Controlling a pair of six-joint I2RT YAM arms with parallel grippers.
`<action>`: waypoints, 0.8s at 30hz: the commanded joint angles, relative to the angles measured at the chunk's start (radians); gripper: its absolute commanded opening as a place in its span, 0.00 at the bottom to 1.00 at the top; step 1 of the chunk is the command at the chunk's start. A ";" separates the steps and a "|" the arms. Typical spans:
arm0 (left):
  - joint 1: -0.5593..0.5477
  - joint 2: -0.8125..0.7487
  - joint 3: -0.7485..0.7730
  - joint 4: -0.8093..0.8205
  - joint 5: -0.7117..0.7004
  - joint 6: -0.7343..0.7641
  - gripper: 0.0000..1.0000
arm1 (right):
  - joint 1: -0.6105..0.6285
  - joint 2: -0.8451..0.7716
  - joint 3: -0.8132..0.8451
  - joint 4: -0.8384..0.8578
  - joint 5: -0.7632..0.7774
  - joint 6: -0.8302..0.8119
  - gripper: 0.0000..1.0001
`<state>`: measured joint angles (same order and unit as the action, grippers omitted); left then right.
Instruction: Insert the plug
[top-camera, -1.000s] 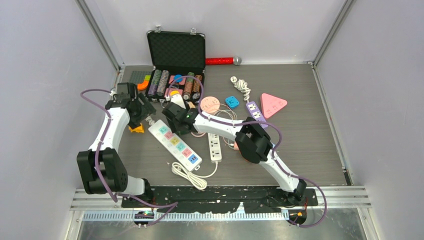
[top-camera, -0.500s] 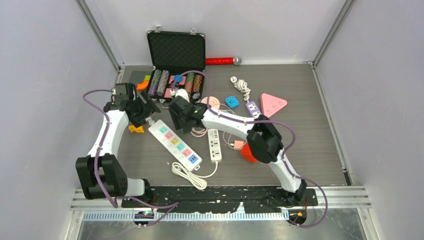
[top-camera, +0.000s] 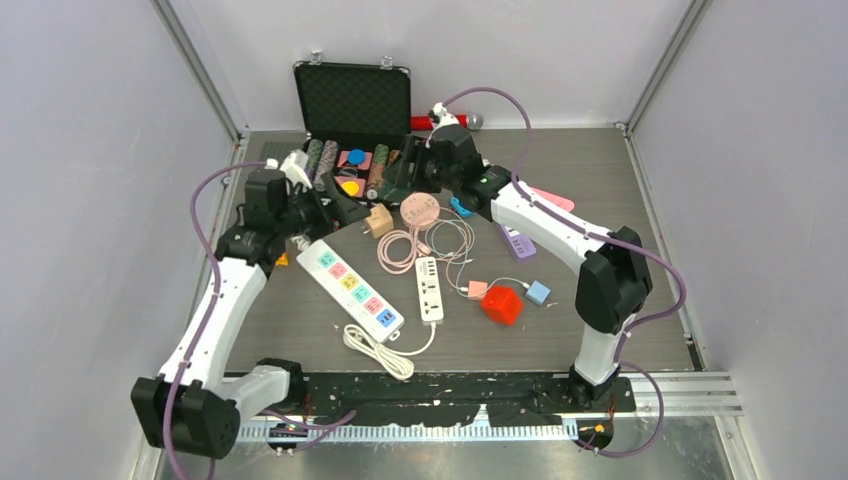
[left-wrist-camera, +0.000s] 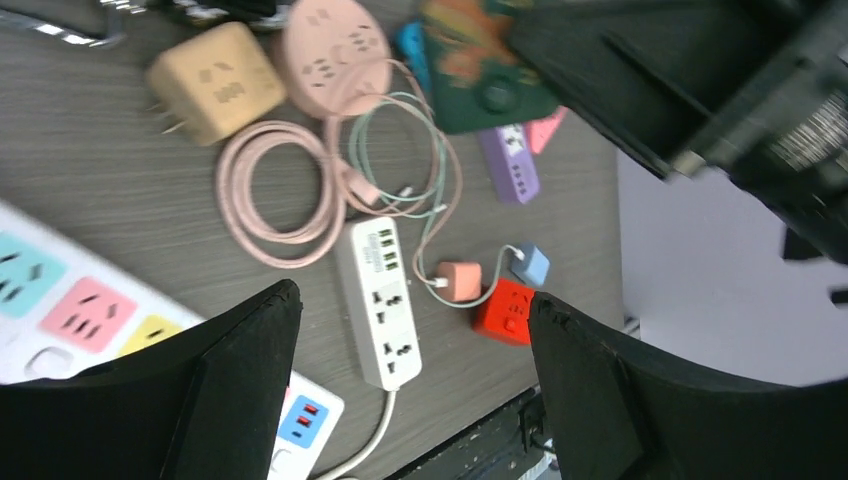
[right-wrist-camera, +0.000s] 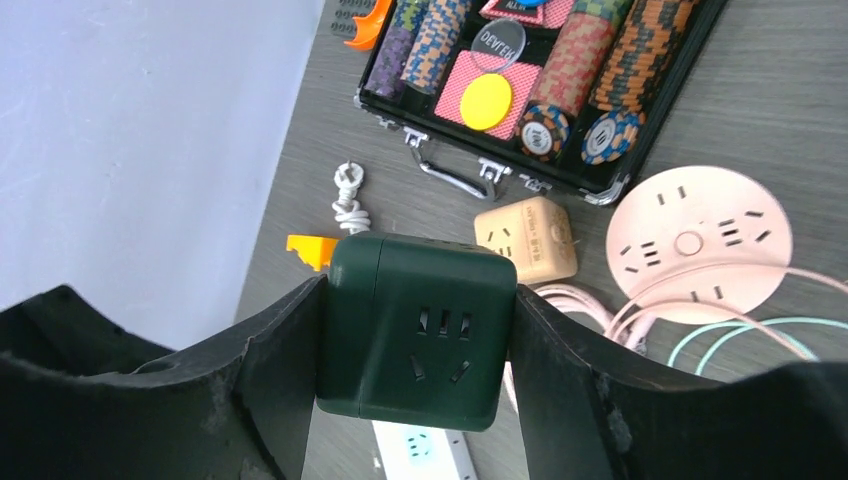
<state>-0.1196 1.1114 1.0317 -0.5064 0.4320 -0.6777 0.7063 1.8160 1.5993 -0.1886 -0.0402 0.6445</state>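
My right gripper (right-wrist-camera: 418, 290) is shut on a dark green cube socket (right-wrist-camera: 415, 330), held up off the table with its socket face toward the camera. From above, the green cube (top-camera: 397, 177) hangs in front of the chip case. My left gripper (top-camera: 336, 206) is open and holds nothing; it hovers over the table just left of the cube. Between its fingers (left-wrist-camera: 240, 380) I see the small white strip (left-wrist-camera: 380, 300) far below. A white plug (right-wrist-camera: 348, 180) with a bundled cord lies on the table by a yellow-orange piece (right-wrist-camera: 310, 248).
A long white power strip (top-camera: 350, 285) with coloured sockets lies left of centre, with a small white strip (top-camera: 429, 288) beside it. Nearby lie a tan cube adapter (top-camera: 378, 220), a pink round socket (top-camera: 420, 211), coiled pink cable (top-camera: 400, 248), a red cube (top-camera: 501, 304), a purple strip (top-camera: 517, 240) and an open chip case (top-camera: 352, 100).
My right arm has risen from the table beside the long strip and swung to the back, carrying the green cube. The left arm has lifted and turned toward the middle.
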 joint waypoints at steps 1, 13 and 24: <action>-0.111 -0.058 -0.049 0.215 -0.045 0.013 0.83 | 0.015 -0.070 -0.011 0.131 -0.073 0.161 0.35; -0.236 -0.041 -0.084 0.453 -0.309 0.036 0.97 | 0.021 -0.128 0.009 0.057 -0.043 0.441 0.37; -0.299 -0.019 -0.130 0.720 -0.364 0.083 1.00 | 0.048 -0.117 0.045 -0.045 -0.010 0.581 0.39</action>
<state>-0.4088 1.0931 0.9321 0.0055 0.0795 -0.6357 0.7422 1.7382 1.5921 -0.2295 -0.0689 1.1419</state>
